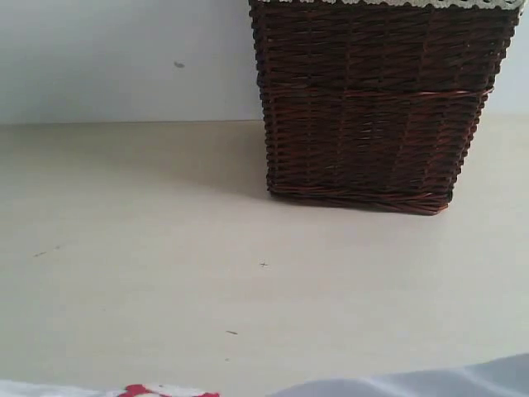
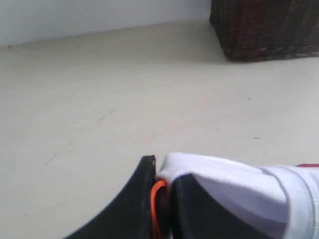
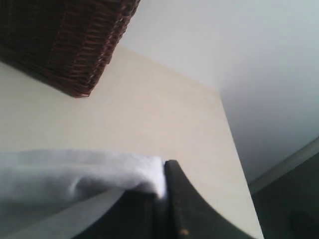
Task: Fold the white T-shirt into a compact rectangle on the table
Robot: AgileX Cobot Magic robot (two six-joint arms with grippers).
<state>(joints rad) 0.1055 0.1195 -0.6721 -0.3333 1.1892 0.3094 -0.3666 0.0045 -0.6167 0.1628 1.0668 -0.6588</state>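
Note:
Only strips of the white T-shirt [image 1: 430, 384] show along the bottom edge of the exterior view, with a bit of red-outlined lettering [image 1: 165, 391] at the lower left. The pale beige table [image 1: 149, 248] fills the middle of that view. Neither gripper appears there. In the left wrist view my left gripper [image 2: 162, 174] is shut on a fold of the white T-shirt [image 2: 234, 179], with an orange strip [image 2: 155, 199] between the black fingers. My right gripper [image 3: 162, 179] is shut on another white edge of the T-shirt [image 3: 75, 174], which drapes away from the jaws.
A dark brown wicker basket [image 1: 372, 107] with a pale lining at its rim stands at the back right of the table; it also shows as the basket [image 2: 264, 27] and the basket [image 3: 65, 40] in the wrist views. The table's side edge [image 3: 234, 149] runs close to my right gripper.

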